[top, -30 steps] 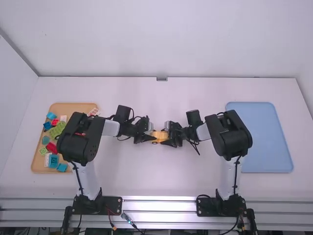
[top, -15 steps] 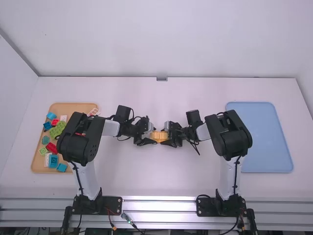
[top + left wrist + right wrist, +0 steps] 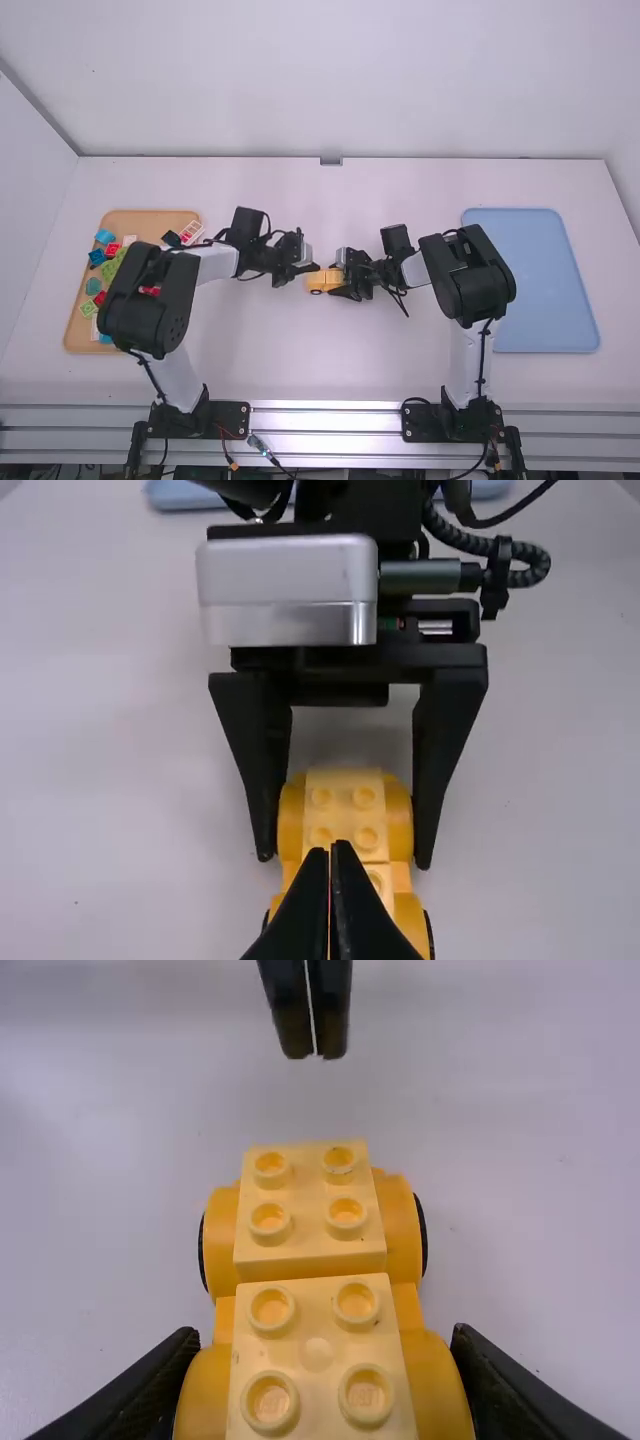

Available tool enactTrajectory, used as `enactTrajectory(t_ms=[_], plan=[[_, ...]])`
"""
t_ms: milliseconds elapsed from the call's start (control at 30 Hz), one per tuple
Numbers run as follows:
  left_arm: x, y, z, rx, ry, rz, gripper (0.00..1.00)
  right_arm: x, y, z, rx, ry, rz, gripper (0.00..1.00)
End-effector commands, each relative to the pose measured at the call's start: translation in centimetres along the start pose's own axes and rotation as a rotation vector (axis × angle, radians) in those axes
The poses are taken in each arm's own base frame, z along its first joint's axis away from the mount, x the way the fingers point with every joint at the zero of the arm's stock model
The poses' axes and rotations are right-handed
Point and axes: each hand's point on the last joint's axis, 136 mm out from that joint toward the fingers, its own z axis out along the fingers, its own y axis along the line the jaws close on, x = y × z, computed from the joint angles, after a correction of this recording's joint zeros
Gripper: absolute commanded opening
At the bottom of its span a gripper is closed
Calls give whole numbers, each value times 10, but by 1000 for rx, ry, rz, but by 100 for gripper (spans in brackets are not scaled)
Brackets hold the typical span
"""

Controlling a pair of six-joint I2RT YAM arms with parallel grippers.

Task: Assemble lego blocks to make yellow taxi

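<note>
My left gripper (image 3: pixel 316 267) is beside the left end of the yellow car (image 3: pixel 318 282), its fingers together and nothing between them. My right gripper (image 3: pixel 341 280) holds the car's right end. In the left wrist view, the closed left gripper (image 3: pixel 331 848) overlaps the near part of the car (image 3: pixel 345 788), while the right gripper's fingers flank the far end. In the right wrist view, two studded yellow blocks top the car (image 3: pixel 312 1250) on a wheeled yellow base, and the right gripper (image 3: pixel 322 1345) pinches its near end from both sides. The left fingertips stand apart from the car there.
At the left, an orange-tan tray (image 3: pixel 75 335) carries several coloured blocks, partly hidden by the left arm. A blue tray (image 3: pixel 545 290) lies at the right of the table (image 3: pixel 330 360).
The left gripper has come away from the car's left end and closed, while the left arm's elbow has swung left. The right arm has kept still with the car.
</note>
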Motion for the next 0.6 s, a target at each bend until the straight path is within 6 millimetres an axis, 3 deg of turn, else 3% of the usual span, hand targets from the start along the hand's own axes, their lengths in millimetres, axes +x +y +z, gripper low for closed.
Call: enactTrajectory(t_ms=[0,367,567], plan=[[14,-8,8,34,14,-51,2,12,6,3,-6,28,20,57],[64,-17,41,87,79,-154,2,11,6,3,-6,27,19,57],[84,-10,37,55,197,-176,2,10,4,3,0,23,8,57]])
